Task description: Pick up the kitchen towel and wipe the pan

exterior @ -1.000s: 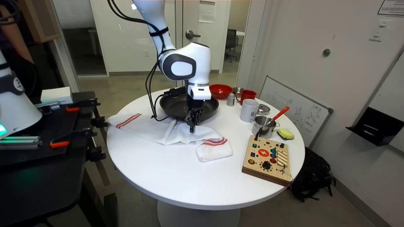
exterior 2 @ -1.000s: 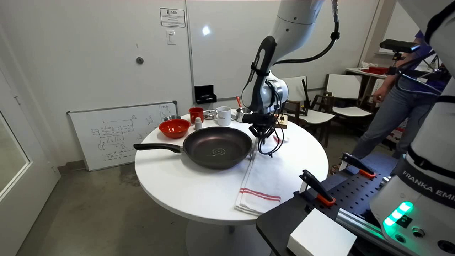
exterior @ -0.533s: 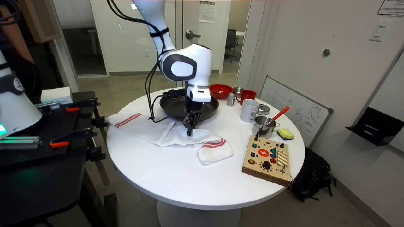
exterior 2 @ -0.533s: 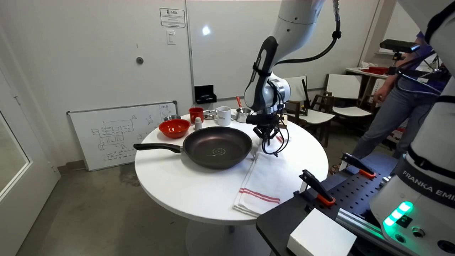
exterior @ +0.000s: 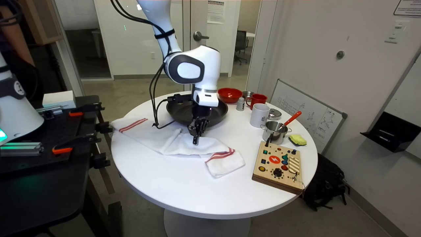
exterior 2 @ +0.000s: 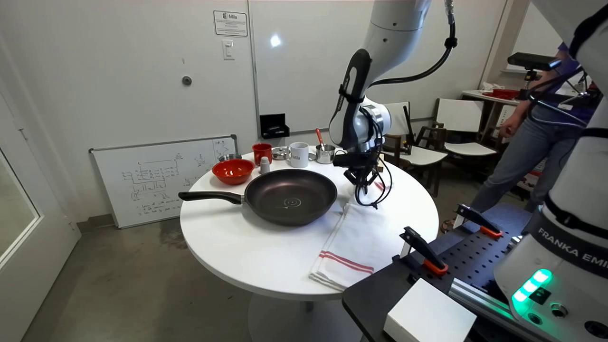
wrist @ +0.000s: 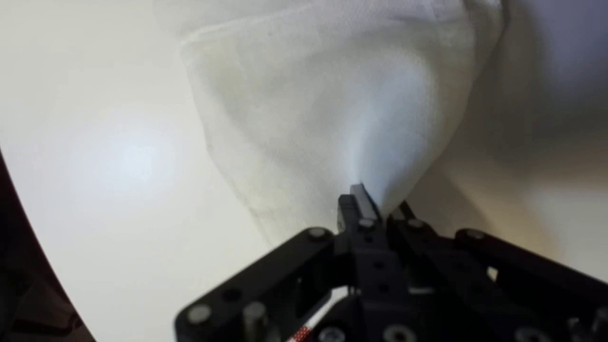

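Note:
The kitchen towel, white with red stripes near its ends, lies stretched and wrinkled across the table. Its middle is pinched upward by my gripper; in the wrist view the cloth narrows into a fold that runs between the fingertips of the gripper. Just beside the towel sits the black pan, flat on the table, its handle pointing away from the towel. An exterior view has the arm covering part of the pan. My gripper stands outside the pan's rim.
Behind and beside the pan are a red bowl, a grey shaker, a red mug and a white mug. A steel pot, yellow sponge and wooden board line one side. Loose cables hang by the gripper.
The gripper has shifted a little away from the pan, dragging the towel's middle with it. The towel's two striped ends have slid and turned slightly. The pan stays put.

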{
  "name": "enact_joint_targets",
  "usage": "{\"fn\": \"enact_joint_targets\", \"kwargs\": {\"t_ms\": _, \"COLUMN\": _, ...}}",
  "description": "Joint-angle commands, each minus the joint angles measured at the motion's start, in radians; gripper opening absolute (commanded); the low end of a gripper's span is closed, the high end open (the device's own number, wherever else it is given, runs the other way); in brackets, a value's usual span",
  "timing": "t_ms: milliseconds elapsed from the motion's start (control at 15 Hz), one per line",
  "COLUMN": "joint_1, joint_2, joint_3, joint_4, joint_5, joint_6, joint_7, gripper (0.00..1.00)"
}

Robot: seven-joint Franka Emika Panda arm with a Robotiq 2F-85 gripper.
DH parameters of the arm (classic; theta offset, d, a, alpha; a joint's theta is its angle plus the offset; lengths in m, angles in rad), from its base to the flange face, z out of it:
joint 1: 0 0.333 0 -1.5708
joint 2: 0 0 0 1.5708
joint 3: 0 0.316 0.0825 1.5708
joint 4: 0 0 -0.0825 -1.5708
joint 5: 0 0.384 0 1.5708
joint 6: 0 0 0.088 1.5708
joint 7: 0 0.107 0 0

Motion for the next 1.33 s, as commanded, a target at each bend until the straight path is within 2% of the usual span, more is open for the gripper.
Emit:
{"fn": "enact_joint_targets", "kwargs": {"t_ms": 0, "joint_1": 0.046, "joint_2": -0.057, "joint_3": -0.040, "joint_4": -0.080, "joint_5": -0.012, "joint_6": -0.015, "joint_7": 0.056, "gripper": 0.02}}
{"fn": "enact_joint_targets", "kwargs": {"t_ms": 600, "joint_1": 0.074, "joint_2": -0.132, "joint_3": -0.070, "joint_4": -0.244, "joint_5": -0.020, "joint_6": 0.001, "joint_7": 0.150, "gripper": 0.01}}
{"fn": "enact_joint_targets", "kwargs": {"t_ms": 667, "joint_1": 0.071, "joint_2": -0.138, "joint_3": -0.068, "joint_4": -0.253, "joint_5": -0.021, "joint_6": -0.002, "joint_7": 0.152, "gripper": 0.29}}
{"fn": "enact_joint_targets", "kwargs": {"t_ms": 800, "joint_1": 0.068, "joint_2": -0.143, "joint_3": -0.067, "joint_4": -0.261, "joint_5": -0.030, "joint_6": 0.018, "joint_7": 0.147, "gripper": 0.37}}
{"fn": "enact_joint_targets", "kwargs": {"t_ms": 1067, "joint_1": 0.121, "joint_2": -0.084, "joint_3": -0.113, "joint_4": -0.210, "joint_5": -0.148, "joint_6": 0.175, "joint_7": 0.093, "gripper": 0.68}}
{"fn": "enact_joint_targets", "kwargs": {"t_ms": 1267, "joint_1": 0.103, "joint_2": -0.060, "joint_3": -0.093, "joint_4": -0.170, "joint_5": -0.165, "joint_6": 0.253, "joint_7": 0.015, "gripper": 0.89}}
